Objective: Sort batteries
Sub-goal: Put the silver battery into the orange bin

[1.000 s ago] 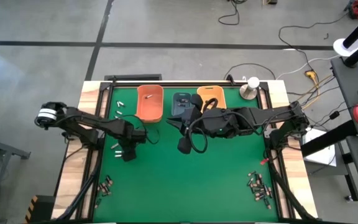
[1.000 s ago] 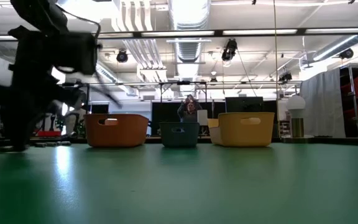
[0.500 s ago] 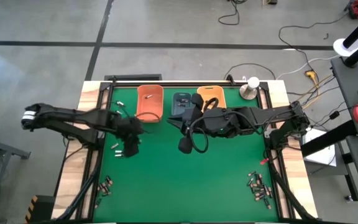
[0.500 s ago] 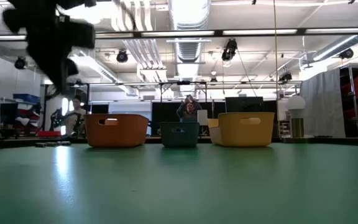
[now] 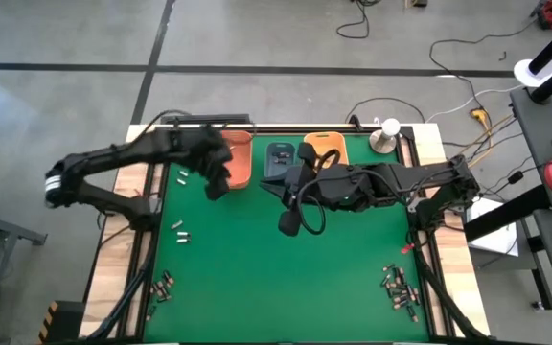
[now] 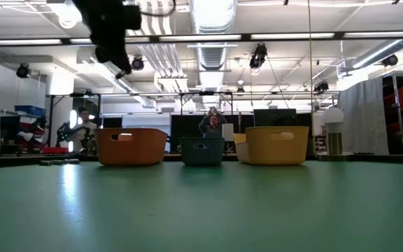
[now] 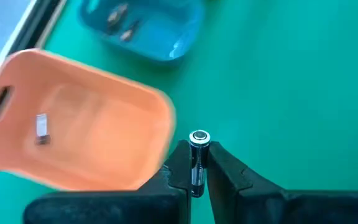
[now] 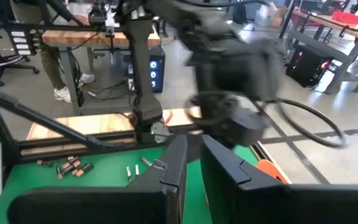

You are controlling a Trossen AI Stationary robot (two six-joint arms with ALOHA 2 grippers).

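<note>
Left end effector (image 7: 196, 163) grips a battery (image 7: 198, 149) above the mat beside the orange bin (image 7: 73, 121); right end effector's state unclear.

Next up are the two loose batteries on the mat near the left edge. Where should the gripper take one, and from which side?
Take one of the two loose batteries across its middle, coming straight down from above with the fingers either side of its length. They appear to lie flat on the green mat, so the round sides are the faces to pinch. The left gripper already holds a battery that way and should probably release it first.
</note>
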